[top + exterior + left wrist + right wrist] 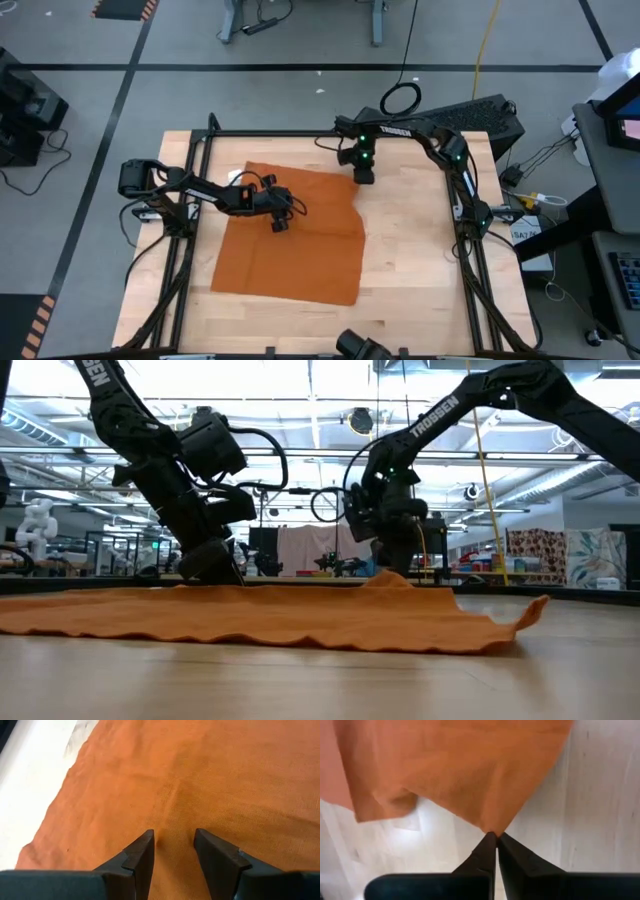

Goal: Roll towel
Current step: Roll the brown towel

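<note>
The burnt-orange towel (295, 245) lies spread on the wooden table, nearly flat in the low view (250, 615). My left gripper (278, 224) stands open over its left-middle part, slanting down, with its fingertips at the cloth (173, 850). My right gripper (362, 176) is shut on the towel's far right corner. There the cloth rises in a small peak (385, 577). A bit of cloth near that corner is turned over (385, 805). My left gripper is down at the towel's surface (172, 815) with its fingers apart; I cannot tell whether the tips touch the cloth. My right gripper pinches the far right corner (492, 827) between its two shut fingers, coming steeply from above. The cloth narrows to a point at the fingertips and is raised a little there; the rest lies on the table.
Black frame rails (200, 180) run along the table's left, far and right sides. Bare wood (420, 260) lies to the right of the towel. A dark camera mount (360, 348) sits at the near edge.
</note>
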Tool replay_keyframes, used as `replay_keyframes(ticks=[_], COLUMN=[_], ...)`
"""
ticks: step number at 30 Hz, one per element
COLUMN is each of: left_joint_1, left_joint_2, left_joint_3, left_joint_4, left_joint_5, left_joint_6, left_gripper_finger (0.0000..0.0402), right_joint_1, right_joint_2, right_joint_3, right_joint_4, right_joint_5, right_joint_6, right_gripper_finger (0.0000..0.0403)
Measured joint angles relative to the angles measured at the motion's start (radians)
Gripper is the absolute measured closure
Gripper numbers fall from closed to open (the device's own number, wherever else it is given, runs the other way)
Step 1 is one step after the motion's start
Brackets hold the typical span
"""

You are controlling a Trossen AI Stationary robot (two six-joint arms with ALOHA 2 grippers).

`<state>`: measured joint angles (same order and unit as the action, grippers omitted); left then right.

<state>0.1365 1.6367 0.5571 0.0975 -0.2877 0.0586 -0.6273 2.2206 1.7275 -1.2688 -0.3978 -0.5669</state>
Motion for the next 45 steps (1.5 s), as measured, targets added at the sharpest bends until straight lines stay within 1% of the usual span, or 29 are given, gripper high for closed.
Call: replay_keyframes(ticks=[2,5,7,9,15,20,23,25,26,29,31,34,35,40,43,45], left_joint_1=[0.001,0.013,0.026,0.043,0.063,0.036,0.030,0.031,0.031,0.038,0.050,0.093,0.110,0.187,0.218,0.227], left_joint_2=[0.000,0.001,0.002,0.004,0.002,0.001,0.000,0.000,0.000,0.006,0.030,0.072,0.087,0.161,0.181,0.185], left_joint_3=[0.000,0.000,-0.002,-0.002,0.010,0.071,0.113,0.138,0.149,0.166,0.168,0.167,0.167,0.167,0.171,0.172], left_joint_4=[0.001,0.003,0.004,0.015,0.028,0.010,0.011,0.014,0.020,0.082,0.118,0.117,0.116,0.109,0.104,0.090], left_joint_5=[-0.042,-0.127,-0.194,-0.240,-0.242,-0.241,-0.280,-0.282,-0.275,-0.183,-0.152,-0.168,-0.173,-0.213,-0.238,-0.246], left_joint_6=[0.003,0.027,0.059,0.093,0.143,0.168,0.168,0.169,0.171,0.212,0.241,0.241,0.237,0.216,0.204,0.198], left_gripper_finger=[0.0247,0.0247,0.0247,0.0247,0.0247,0.0247,0.0247,0.0247,0.0247,0.0247,0.0247,0.0247,0.0247,0.0247,0.0247,0.0247], right_joint_1=[0.002,0.001,0.003,0.006,0.014,0.027,0.028,0.028,0.029,0.034,0.036,0.034,0.033,0.035,0.041,0.045], right_joint_2=[-0.014,-0.039,-0.053,-0.065,-0.070,-0.070,-0.070,-0.069,-0.069,-0.069,-0.069,-0.069,-0.069,-0.069,-0.069,-0.069], right_joint_3=[0.000,0.001,0.001,0.001,0.001,0.001,0.001,0.001,0.001,0.001,0.001,0.001,0.001,0.001,0.001,0.001], right_joint_4=[-0.010,-0.039,-0.055,-0.052,0.010,0.068,0.066,0.066,0.066,0.065,0.062,0.056,0.057,0.117,0.157,0.168], right_joint_5=[-0.027,-0.099,-0.111,-0.121,-0.127,-0.132,-0.131,-0.129,-0.128,-0.120,-0.074,0.054,0.080,0.152,0.214,0.240], right_joint_6=[0.040,0.094,0.121,0.145,0.246,0.309,0.345,0.367,0.373,0.389,0.432,0.483,0.488,0.516,0.519,0.512], right_gripper_finger=[0.0399,0.0400,0.0400,0.0401,0.0402,0.0402,0.0402,0.0402,0.0402,0.0403,0.0403,0.0403,0.0403,0.0403,0.0401,0.0392])
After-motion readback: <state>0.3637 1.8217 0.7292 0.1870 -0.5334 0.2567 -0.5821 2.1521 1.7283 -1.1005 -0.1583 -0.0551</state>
